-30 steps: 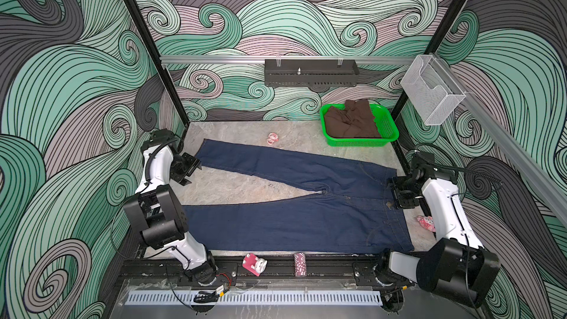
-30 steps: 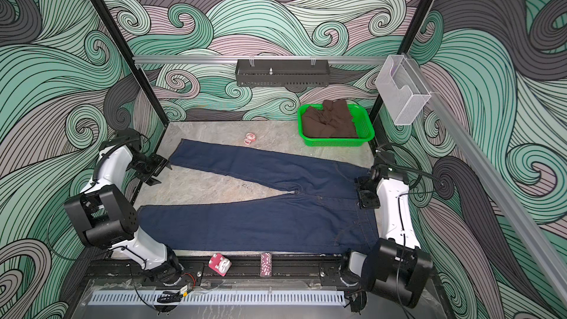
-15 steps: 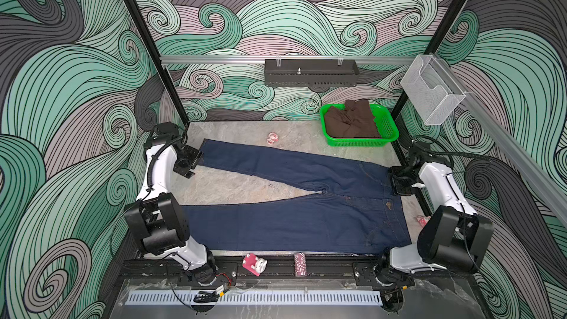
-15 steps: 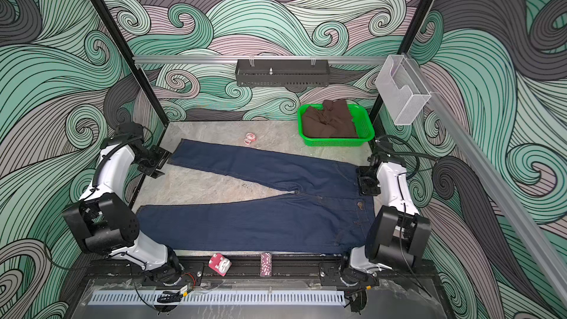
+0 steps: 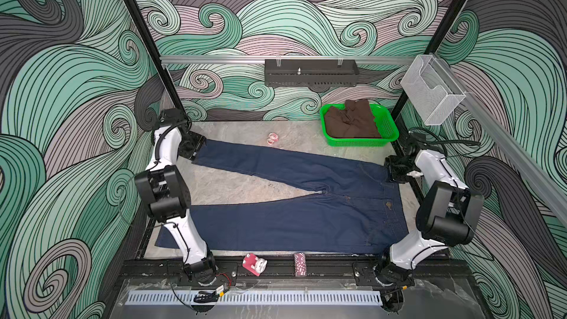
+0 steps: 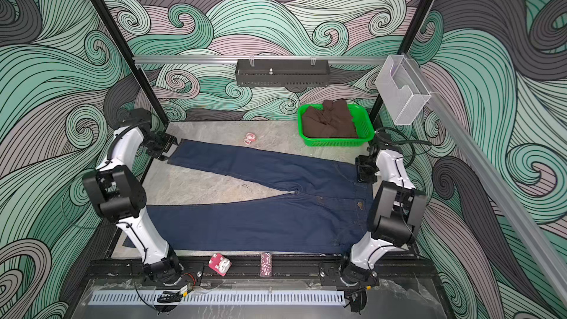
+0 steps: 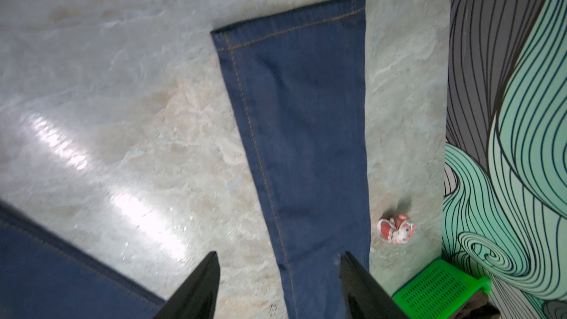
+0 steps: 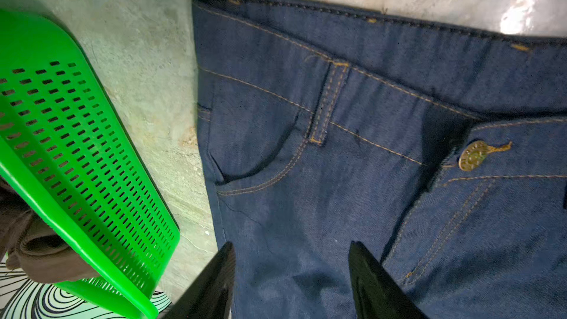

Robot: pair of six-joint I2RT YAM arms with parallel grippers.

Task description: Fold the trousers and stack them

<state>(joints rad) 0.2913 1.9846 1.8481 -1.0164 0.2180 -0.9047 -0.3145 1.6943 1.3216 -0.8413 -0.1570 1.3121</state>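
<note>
Trousers (image 5: 291,219) lie flat, long axis left-right, waist rightward, legs splayed leftward; left fingers (image 7: 199,290) and right fingers (image 8: 211,286) spread, empty.

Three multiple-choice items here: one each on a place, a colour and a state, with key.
1. On the marbled grey table, the green perforated plastic basket stands at the
A) far right corner
B) near left corner
C) middle
2. Stitching on the dark navy denim trousers is
A) white
B) orange-brown
C) green
3. The trousers lie
A) rolled up
B) folded in half
C) flat, legs spread apart
A: top views show it there. B: wrist views show such seams. C: both legs lie flat, forming a V.
</note>
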